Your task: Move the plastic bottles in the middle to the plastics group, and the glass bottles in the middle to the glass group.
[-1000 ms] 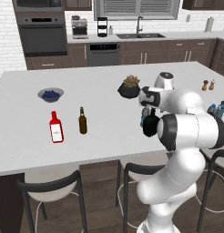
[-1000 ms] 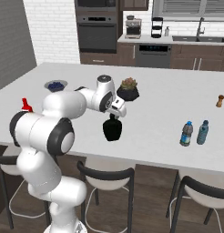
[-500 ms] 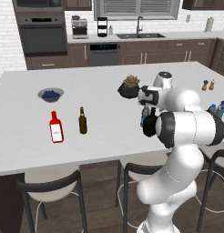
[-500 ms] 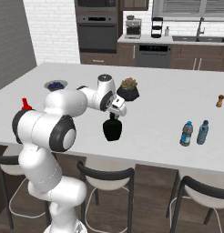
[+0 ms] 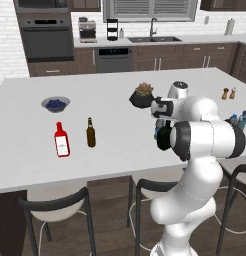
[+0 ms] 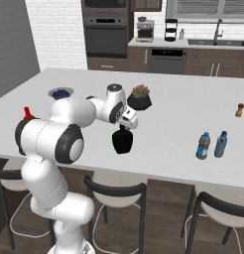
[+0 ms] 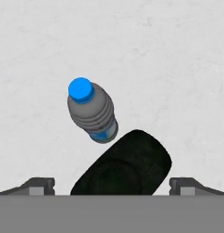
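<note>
The squat black glass bottle stands upright mid-counter, with my gripper just above its neck, open. From the hand view I look down on the black bottle; my gripper is spread wide, one fingertip on each side, not touching it. A clear plastic bottle with a blue cap stands just beyond it, and a sliver of that plastic bottle peeks past my arm. The plastics group, two blue-labelled bottles, stands at the right. The glass group is the red bottle and the brown bottle at the left.
A dark pot with a plant stands just behind the gripper. The bowl of berries sits at the back left. Two small shakers stand at the far right. Stools line the counter's near edge.
The hand has edged slightly down over the black bottle. The jaws stay open and no bottle has moved.
</note>
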{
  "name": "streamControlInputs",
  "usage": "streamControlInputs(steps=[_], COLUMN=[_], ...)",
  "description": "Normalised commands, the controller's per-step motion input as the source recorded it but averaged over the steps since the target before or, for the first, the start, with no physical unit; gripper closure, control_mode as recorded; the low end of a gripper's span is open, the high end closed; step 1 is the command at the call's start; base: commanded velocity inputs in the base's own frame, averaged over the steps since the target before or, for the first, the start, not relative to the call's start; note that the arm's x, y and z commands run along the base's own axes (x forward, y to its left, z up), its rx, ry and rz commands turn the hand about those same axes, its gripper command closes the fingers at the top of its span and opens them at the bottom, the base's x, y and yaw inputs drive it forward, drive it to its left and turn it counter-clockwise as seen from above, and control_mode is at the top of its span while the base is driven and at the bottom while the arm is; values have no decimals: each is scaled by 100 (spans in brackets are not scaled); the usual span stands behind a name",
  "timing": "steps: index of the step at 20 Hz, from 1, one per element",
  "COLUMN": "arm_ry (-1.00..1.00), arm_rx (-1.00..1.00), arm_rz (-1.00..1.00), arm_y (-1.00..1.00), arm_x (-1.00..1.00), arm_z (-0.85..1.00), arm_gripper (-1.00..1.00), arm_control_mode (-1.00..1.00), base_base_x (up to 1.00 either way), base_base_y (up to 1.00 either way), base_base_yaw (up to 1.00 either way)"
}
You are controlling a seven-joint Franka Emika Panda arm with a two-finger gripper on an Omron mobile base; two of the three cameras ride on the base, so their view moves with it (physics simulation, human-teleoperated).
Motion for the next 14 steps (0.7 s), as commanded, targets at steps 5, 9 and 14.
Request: streamControlInputs(steps=[5,9,14], arm_ry=[0,0,0], arm_rx=[0,0,0], arm_rz=[0,0,0], arm_y=[-3,-8,-1], arm_x=[0,0,3], arm_z=[0,0,0], arm_gripper=[-100,-100,-100], arm_control_mode=[-100,-100,-100], base_base_x=[0,0,0], base_base_y=[0,0,0], base_base_yaw=[0,0,0])
